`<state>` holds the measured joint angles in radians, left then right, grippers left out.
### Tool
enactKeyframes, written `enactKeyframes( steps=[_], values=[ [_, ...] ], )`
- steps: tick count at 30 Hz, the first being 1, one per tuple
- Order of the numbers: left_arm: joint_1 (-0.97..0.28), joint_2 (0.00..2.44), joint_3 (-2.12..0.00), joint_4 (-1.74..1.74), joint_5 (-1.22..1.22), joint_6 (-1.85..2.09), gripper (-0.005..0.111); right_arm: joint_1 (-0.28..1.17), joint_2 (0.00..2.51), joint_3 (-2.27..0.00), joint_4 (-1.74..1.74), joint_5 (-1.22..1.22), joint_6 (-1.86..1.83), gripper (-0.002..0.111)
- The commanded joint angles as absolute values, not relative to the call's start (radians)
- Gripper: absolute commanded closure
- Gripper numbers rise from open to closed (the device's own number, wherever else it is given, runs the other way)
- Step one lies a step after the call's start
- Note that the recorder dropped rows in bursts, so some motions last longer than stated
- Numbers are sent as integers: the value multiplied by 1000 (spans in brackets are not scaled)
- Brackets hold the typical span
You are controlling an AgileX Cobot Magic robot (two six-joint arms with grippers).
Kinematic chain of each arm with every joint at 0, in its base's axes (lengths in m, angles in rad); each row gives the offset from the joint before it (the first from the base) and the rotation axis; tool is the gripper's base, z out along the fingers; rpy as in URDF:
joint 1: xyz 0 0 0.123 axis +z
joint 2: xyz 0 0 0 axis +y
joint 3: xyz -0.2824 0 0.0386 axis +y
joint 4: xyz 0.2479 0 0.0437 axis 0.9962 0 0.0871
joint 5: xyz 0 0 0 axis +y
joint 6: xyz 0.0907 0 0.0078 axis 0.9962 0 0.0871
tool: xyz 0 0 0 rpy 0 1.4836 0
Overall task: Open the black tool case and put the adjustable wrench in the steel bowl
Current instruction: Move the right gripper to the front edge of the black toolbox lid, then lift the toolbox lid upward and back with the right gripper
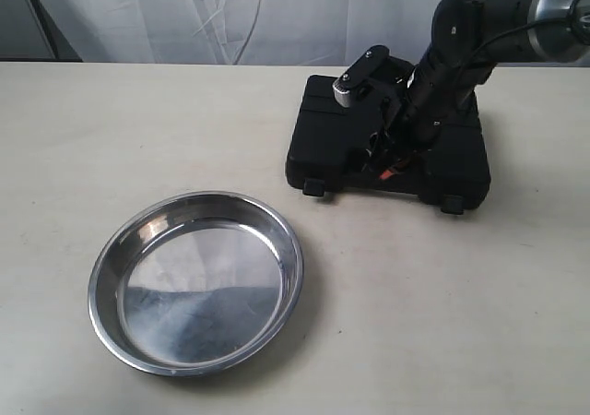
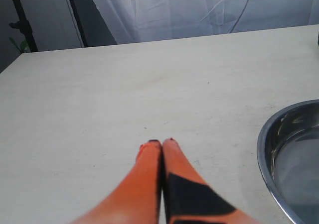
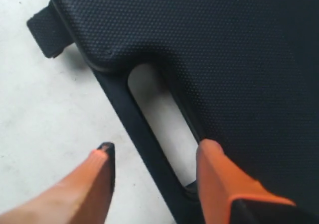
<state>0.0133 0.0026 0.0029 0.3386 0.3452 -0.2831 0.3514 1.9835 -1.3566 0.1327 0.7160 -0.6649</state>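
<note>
- One case [image 1: 323, 134], lid down, two latches [image 1: 314, 187] on its front edge; wrench hidden.
- One bowl [image 1: 138, 231] near case.
- Two grippers: right gripper [image 3: 157, 149] spread astride handle [image 3: 137, 134]; left gripper [image 2: 160, 143] closed, empty.

Table [image 1: 101, 129]: pale, matte off-white top with faint scuffs, filling the scene from near to far edge.
Curtain [image 1: 230, 14]: white creased cloth hanging just beyond the table's far edge.
Dark panel [image 2: 92, 15]: left of the curtain, past the far edge.
Pole [image 2: 22, 20]: thin, black, slanted, standing before a grey wall [image 2: 50, 15] at the far left.
</note>
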Motion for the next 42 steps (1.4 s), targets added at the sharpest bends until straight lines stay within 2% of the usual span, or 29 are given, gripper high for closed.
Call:
enactKeyframes(
  steps=[1,13,15,19,42],
  values=[
    [17,0,0,343,338,-285,107,352,1984,-1361,116,693,-687,61],
    [17,0,0,343,338,-285,107,352,2080,-1361,158,716,-687,61],
    [17,0,0,343,338,-285,107,352,2078,-1361,158,716,-685,71],
    [17,0,0,343,340,-285,107,352,2074,-1361,158,727,-684,109],
    [17,0,0,343,340,-285,107,352,1876,-1361,216,857,-677,108]
  ],
)
